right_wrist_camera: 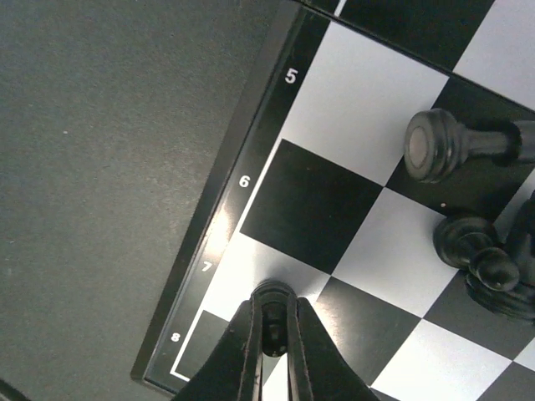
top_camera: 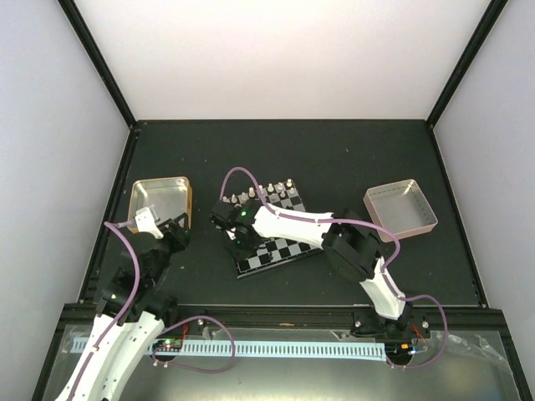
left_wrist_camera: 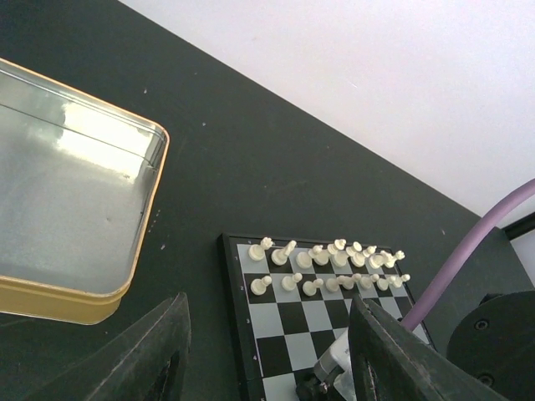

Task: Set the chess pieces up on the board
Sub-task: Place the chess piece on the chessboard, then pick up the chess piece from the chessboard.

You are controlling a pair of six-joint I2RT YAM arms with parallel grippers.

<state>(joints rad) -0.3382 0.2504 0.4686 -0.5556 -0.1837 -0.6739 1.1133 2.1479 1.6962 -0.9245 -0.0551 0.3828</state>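
Observation:
The board (top_camera: 284,247) lies mid-table. White pieces (left_wrist_camera: 326,269) fill its two far rows. My right gripper (right_wrist_camera: 272,334) is shut on a black piece (right_wrist_camera: 272,302), its base on the pale square of row 7 at the board's left edge (right_wrist_camera: 224,219). One black piece (right_wrist_camera: 456,145) lies on its side on the board and two more (right_wrist_camera: 489,259) stand close by at the right. In the top view the right gripper (top_camera: 236,232) is over the board's left side. My left gripper (left_wrist_camera: 266,355) is open and empty, left of the board, near the gold tray (left_wrist_camera: 50,200).
An empty gold-rimmed metal tray (top_camera: 159,200) sits at the left. A pink-rimmed metal tray (top_camera: 399,209) sits at the right. The right arm's purple cable (left_wrist_camera: 476,242) loops over the board. White walls stand behind the black table.

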